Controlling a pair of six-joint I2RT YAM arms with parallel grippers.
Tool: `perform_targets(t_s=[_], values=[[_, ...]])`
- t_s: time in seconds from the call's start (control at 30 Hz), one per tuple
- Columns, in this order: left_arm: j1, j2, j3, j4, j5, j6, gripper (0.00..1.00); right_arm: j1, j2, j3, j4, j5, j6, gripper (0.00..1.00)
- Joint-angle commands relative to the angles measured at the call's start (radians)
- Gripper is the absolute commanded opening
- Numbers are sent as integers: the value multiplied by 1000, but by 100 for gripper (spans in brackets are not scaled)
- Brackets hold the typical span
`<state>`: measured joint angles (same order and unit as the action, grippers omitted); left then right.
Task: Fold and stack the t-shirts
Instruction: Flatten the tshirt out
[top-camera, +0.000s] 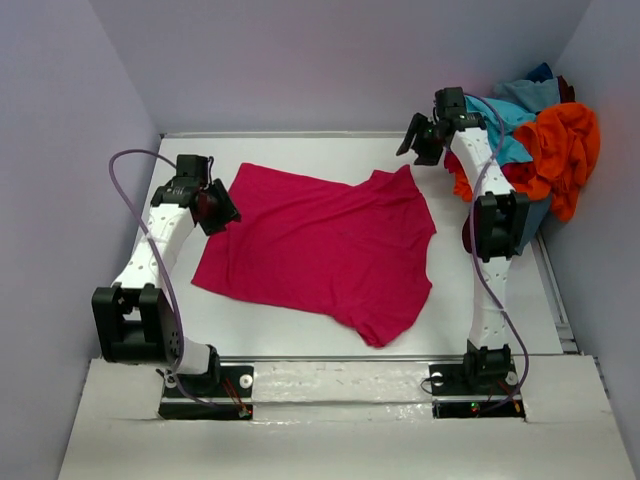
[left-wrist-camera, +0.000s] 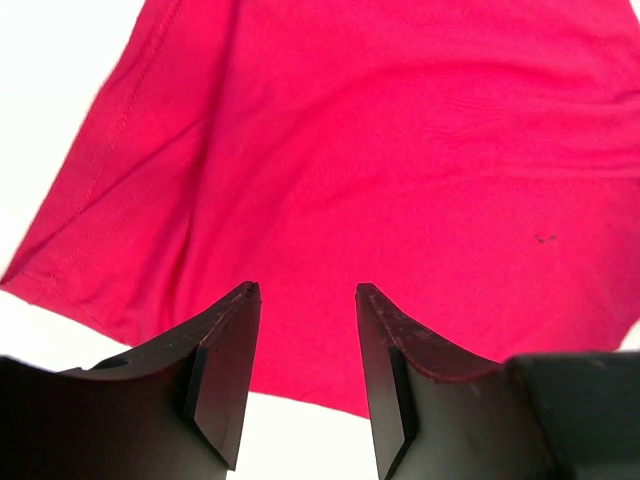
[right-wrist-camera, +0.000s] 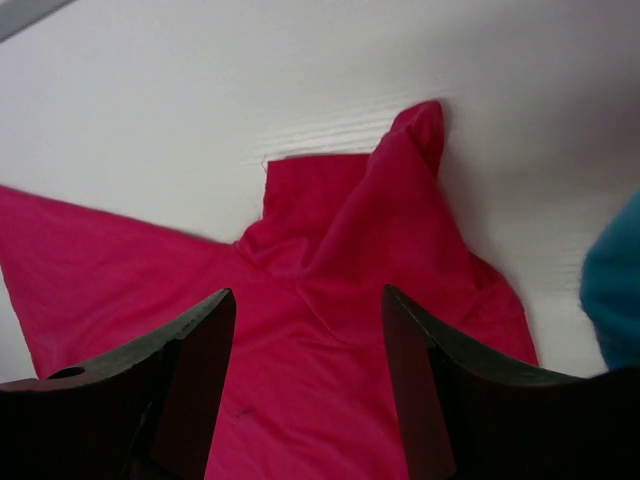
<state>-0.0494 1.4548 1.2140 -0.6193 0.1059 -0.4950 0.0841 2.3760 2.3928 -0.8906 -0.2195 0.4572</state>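
A crimson-magenta t-shirt (top-camera: 320, 245) lies spread flat in the middle of the white table. My left gripper (top-camera: 222, 210) hovers at the shirt's left edge, open and empty; in the left wrist view the shirt (left-wrist-camera: 380, 170) fills the space beyond the open fingers (left-wrist-camera: 225, 370). My right gripper (top-camera: 415, 140) is raised above the shirt's far right sleeve, open and empty; the right wrist view shows that folded sleeve (right-wrist-camera: 390, 190) below it. A heap of other t-shirts, orange (top-camera: 565, 150), turquoise (top-camera: 510, 125) and dark blue (top-camera: 540, 73), lies at the far right corner.
The white table (top-camera: 280, 340) has lilac walls at the back and both sides. A raised rail (top-camera: 555, 290) runs along the table's near edge. The right arm (top-camera: 495, 225) stands between the spread shirt and the heap.
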Motion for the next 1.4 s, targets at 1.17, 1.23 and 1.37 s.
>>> perform_targets(t_s=[1.17,1.23,1.37], values=[[109,36,-94,42,107,0,53,238,-603,-1162,128,-153,81,47],[109,67,-85,47,107,-5,53,247,-610,-1185,136,-164,87,47],[131,105,-67,59,94,-7,53,258,-617,-1228,154,-158,97,47]])
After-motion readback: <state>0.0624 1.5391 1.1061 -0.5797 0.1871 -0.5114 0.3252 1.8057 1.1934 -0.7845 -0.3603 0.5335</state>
